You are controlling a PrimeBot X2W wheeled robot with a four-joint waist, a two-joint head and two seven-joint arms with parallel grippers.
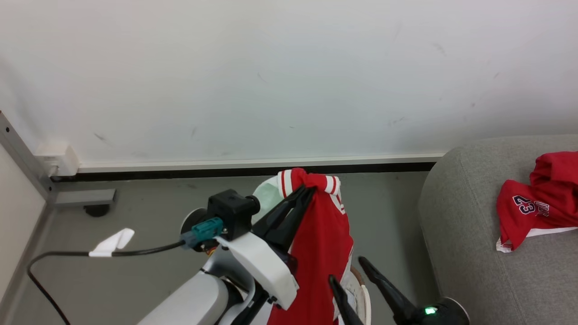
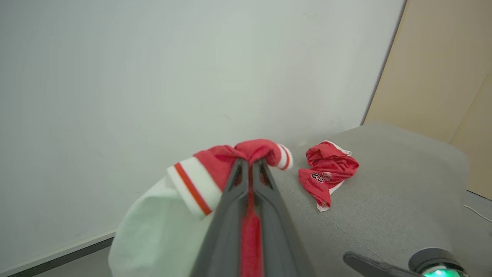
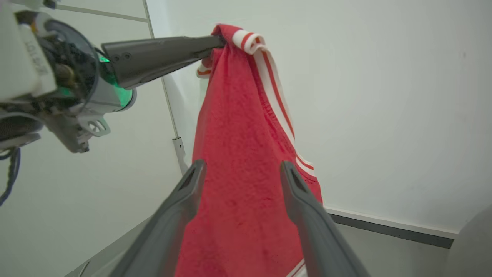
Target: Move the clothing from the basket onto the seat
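red garment [image 1: 328, 239] in l gripper [image 1: 309, 192]; 23 jersey [image 1: 537, 205] on seat [image 1: 460, 243]

White wall [image 1: 289, 67], grey floor [image 1: 149, 212], sm. white box [image 1: 56, 158] by skirting [image 1: 253, 162]

On the head camera I'm looking down from above and behind the hanging red garment [image 1: 323, 239], with the wall [image 1: 289, 67] beyond it. The left wrist camera's right up against the garment's top, facing past it to the sofa [image 2: 384, 200]. The right wrist camera looks roughly level at the garment, close in. All three share that garment; head and left wrist share the sofa.
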